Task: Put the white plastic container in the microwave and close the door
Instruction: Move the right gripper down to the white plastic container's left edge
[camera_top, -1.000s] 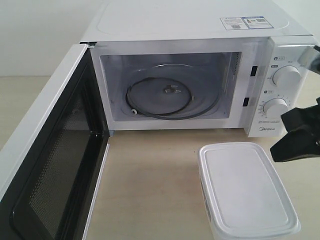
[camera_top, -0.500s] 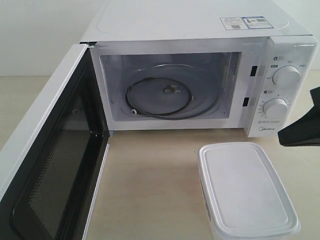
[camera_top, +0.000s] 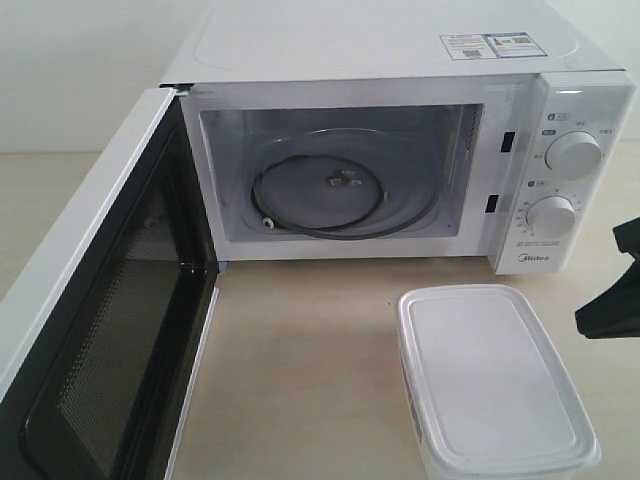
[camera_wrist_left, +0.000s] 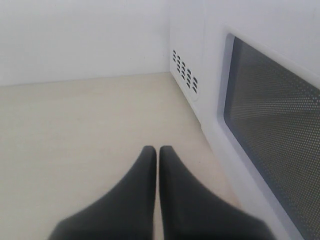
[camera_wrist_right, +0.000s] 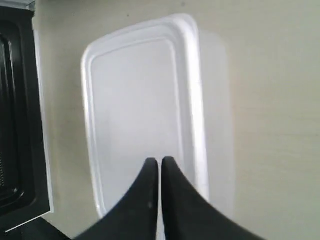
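Beige tabletop (camera_top: 300, 380), pale wall (camera_top: 70, 70) behind; container (camera_top: 490, 375) before open microwave (camera_top: 380, 40); left gripper (camera_wrist_left: 157, 149), right gripper (camera_wrist_right: 160, 161) pressed together.

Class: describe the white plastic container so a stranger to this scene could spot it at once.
Find the white microwave, its door swung open on the left. On the table in front of its two dials sits the white plastic container. Nothing else there is a low, round-cornered tub with a flat rimmed lid.
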